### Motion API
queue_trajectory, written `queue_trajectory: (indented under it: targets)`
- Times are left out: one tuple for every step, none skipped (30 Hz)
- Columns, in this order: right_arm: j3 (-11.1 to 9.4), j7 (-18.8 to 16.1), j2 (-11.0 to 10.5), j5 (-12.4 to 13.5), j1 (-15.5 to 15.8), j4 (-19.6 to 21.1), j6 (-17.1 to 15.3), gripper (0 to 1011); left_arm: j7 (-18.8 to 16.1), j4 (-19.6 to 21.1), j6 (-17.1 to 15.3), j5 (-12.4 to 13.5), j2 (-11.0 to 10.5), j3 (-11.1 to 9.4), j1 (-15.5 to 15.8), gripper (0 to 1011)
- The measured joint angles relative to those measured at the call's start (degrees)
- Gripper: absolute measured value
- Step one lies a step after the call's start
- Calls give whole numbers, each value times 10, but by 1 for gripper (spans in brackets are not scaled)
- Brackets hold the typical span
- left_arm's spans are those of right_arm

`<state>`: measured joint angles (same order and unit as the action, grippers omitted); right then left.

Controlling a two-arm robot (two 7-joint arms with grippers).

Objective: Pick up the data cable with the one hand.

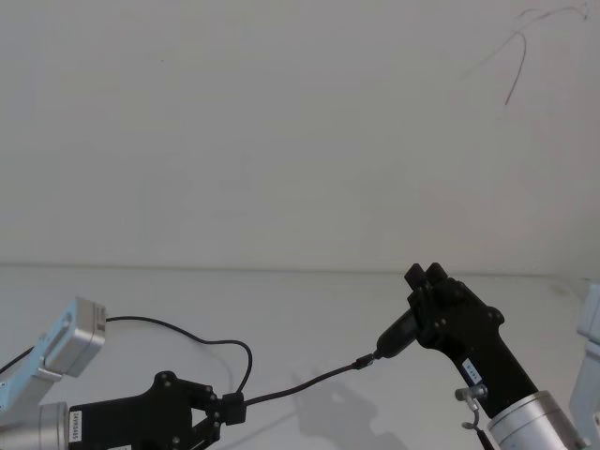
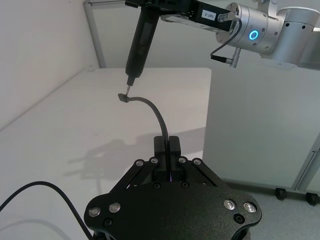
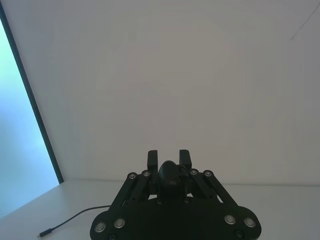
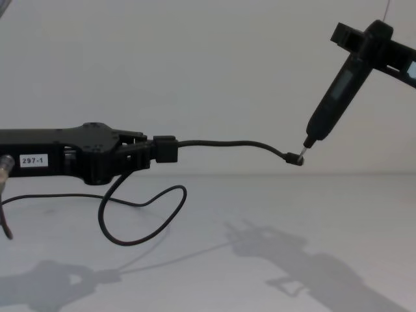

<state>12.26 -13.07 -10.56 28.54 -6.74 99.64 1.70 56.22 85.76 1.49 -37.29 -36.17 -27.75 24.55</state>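
Note:
My left gripper (image 4: 153,151), the hand with the white "297-1" label, is shut on the thin black cord (image 4: 166,149) of the data cable (image 4: 227,143). It holds the cord above the white table. The cord runs on to the right and ends in a small black connector (image 4: 294,158). Behind the fingertips, the rest of the cord sags in a loop (image 4: 140,224) toward the table. My right gripper (image 1: 424,277) is shut on a black pen-like tool (image 4: 335,91), whose pointed tip touches the small connector. In the left wrist view, the cable (image 2: 159,116) rises from my left gripper (image 2: 166,146) to the tool (image 2: 140,40).
The white table (image 4: 260,273) stands against a plain white wall. A thin black cord (image 3: 67,222) lies on the table at the edge of the right wrist view. A table edge and the floor beyond it (image 2: 280,200) are in the left wrist view.

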Motion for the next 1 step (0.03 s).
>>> queue_trajectory:
  targets:
    - [0, 0, 0, 1, 0, 0, 0, 251, 0, 0, 0, 0, 0, 0, 0, 47]
